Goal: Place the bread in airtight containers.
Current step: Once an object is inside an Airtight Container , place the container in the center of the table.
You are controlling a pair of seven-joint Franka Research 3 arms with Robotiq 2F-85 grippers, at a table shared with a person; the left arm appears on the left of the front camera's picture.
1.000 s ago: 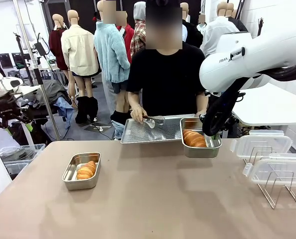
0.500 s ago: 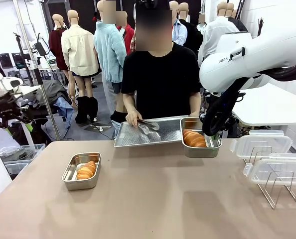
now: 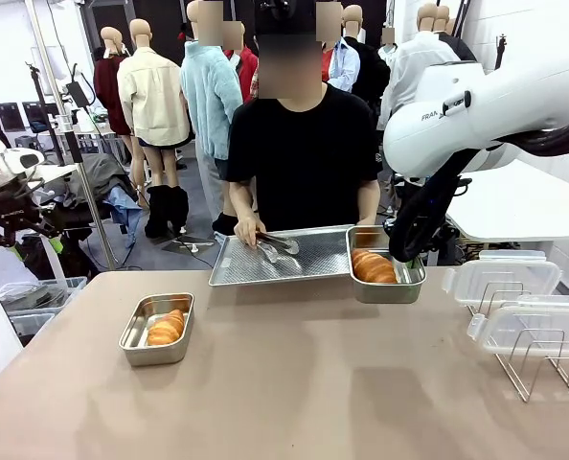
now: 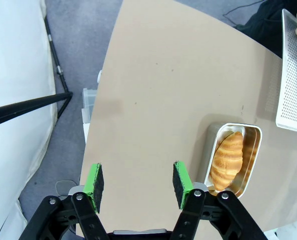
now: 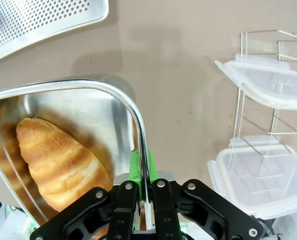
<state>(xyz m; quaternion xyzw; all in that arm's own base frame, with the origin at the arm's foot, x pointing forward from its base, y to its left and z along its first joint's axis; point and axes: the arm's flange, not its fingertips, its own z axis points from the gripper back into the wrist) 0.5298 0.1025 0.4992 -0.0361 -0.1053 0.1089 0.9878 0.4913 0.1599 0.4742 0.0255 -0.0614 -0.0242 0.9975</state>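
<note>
Perforated tray has slid toward the desk's left over the last second, and the person stepped left with it. Tubs, rolls and both arms are unchanged.

Left fingers are spread wide, holding nothing, above the desk's left edge with grey floor beside. Left tub sits near the left edge, uncovered, with the left roll lying inside.

The tray is at the far edge, middle. The person's hand rests on its left part with tongs; can't tell if the tray rests on the desk.

Right tub is just beside the tray's right end, with a small gap in the right wrist view. It is uncovered and the right roll is inside. Right fingers are clamped shut on this tub's rim, one pad inside the wall, one outside. The white right arm hangs over the far right corner and hides part of the tub's far rim.

Two clear lids lean on a wire rack at the desk's right edge, between the right tub and that edge.

Desk is plain tan and matte. On the room's left are a black stand and clear bins on the floor; a white table stands behind the right arm.
</note>
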